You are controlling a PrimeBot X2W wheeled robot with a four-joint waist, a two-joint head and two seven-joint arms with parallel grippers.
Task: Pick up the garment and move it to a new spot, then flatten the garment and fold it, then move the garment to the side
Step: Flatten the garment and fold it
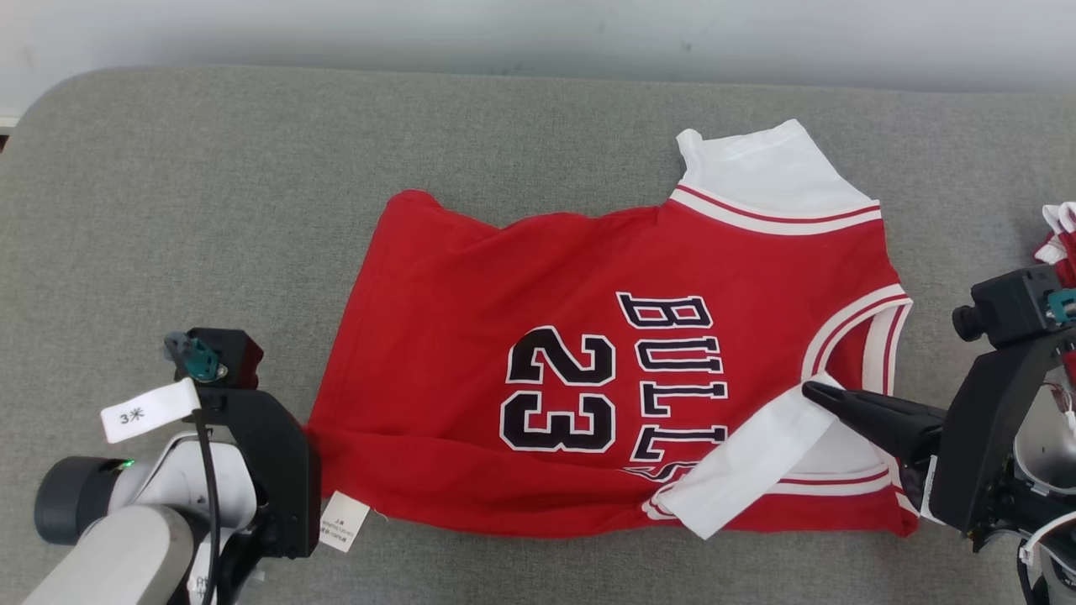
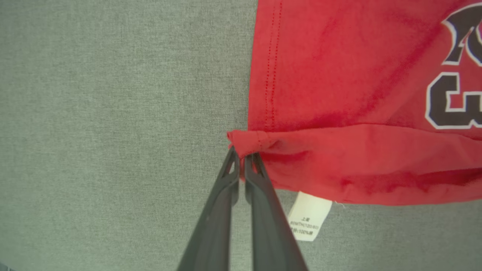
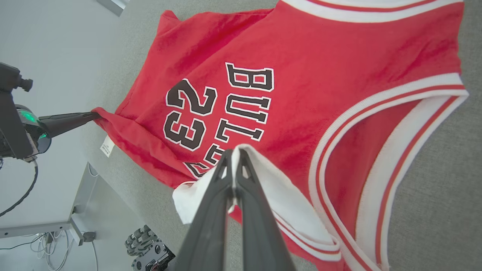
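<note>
A red basketball garment [image 1: 538, 294] with white sleeves and "BULLS 23" lettering lies spread on the grey table [image 1: 210, 210], neck toward the right. My left gripper [image 2: 241, 152] is shut on the garment's [image 2: 339, 75] near hem corner, which is bunched and lifted into a fold. My right gripper [image 3: 234, 152] is shut on the edge of the near white sleeve [image 3: 271, 195], pulled over the red body [image 3: 301, 75]. In the head view the left gripper's fingers are hidden behind its wrist; the right gripper [image 1: 814, 391] pinches the white sleeve [image 1: 748, 466].
A white care label [image 1: 343, 521] sticks out under the near hem. Another red and white cloth [image 1: 1061, 235] lies at the table's right edge. Open grey surface stretches to the left and behind the garment. The table's front edge runs close below both arms.
</note>
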